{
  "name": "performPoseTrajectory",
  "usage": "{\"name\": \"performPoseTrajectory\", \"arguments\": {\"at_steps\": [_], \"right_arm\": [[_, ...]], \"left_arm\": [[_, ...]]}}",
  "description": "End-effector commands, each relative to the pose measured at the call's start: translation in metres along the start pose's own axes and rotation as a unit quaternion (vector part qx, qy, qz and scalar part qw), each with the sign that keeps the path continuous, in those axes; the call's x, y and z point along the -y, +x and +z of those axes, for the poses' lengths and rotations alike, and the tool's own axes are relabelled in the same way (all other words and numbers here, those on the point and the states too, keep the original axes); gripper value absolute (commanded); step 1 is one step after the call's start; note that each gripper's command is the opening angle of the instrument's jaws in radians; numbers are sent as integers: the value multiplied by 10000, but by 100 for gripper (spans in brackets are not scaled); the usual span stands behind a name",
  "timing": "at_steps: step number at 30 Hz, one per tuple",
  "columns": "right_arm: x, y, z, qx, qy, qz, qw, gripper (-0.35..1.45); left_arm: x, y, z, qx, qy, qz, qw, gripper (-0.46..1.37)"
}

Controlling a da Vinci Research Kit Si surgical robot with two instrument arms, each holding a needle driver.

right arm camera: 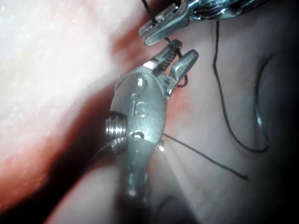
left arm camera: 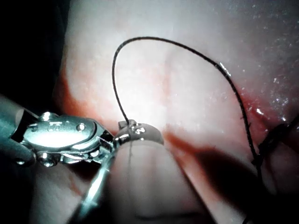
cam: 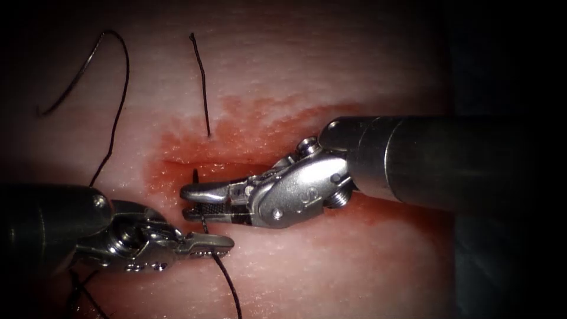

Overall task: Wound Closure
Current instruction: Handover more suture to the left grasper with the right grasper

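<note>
Holding, left tool [cam: 207, 242]: comes in from 8 o'clock in the endoscope view. Its jaws are pressed together on the thread [cam: 227, 283], close to the tips. In the left wrist view the strand arcs over the tissue and ends at the tips of these jaws [left arm camera: 133, 133].
Right tool [cam: 190, 202]: comes in from 3 o'clock. Its jaws are parted by a narrow gap and clamp nothing. The thread runs upright past them, with a short stub above the upper jaw and the rest below the lower one. In the right wrist view the parted jaws [right arm camera: 175, 56] sit around a single dark strand of thread, just beside the left tool's closed tips [right arm camera: 156, 30].
Needle [cam: 71, 82]: a thin grey curve lying free on the tissue at 10 o'clock, well left of the cut. Neither tool holds it, and it looks not to be in the tissue.
Thread course: from the left tool's jaws it trails towards 6 o'clock. Another length climbs from 8 o'clock to the needle.
Loose strand [cam: 202, 82]: a dark length at 12 o'clock, with its lower end meeting the tissue just above the cut.
Cut [cam: 201, 163]: a short dark line near the centre, just above the right tool's jaws.
Red fluid [cam: 248, 130]: stains the tissue [cam: 331, 65] around the cut, spreading towards 3 o'clock.
Writing: the letter S [cam: 305, 195] is stamped on the right tool's wrist. The right wrist view shows it as "IS" [right arm camera: 139, 108].
</note>
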Motion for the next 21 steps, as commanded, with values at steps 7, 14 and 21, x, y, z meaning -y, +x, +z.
{"name": "performPoseTrajectory", "arguments": {"at_steps": [7,14,21], "right_arm": [[-1,-5,0,100,-13,150,9998,-35],[-4,-17,-10,253,-42,740,9969,-35],[-7,-12,-11,288,-79,1028,9943,-35]], "left_arm": [[2,1,3,6,-10,-16,10000,-17],[6,3,3,-6,372,-147,9992,-35],[9,1,3,77,401,-207,9990,40]]}}
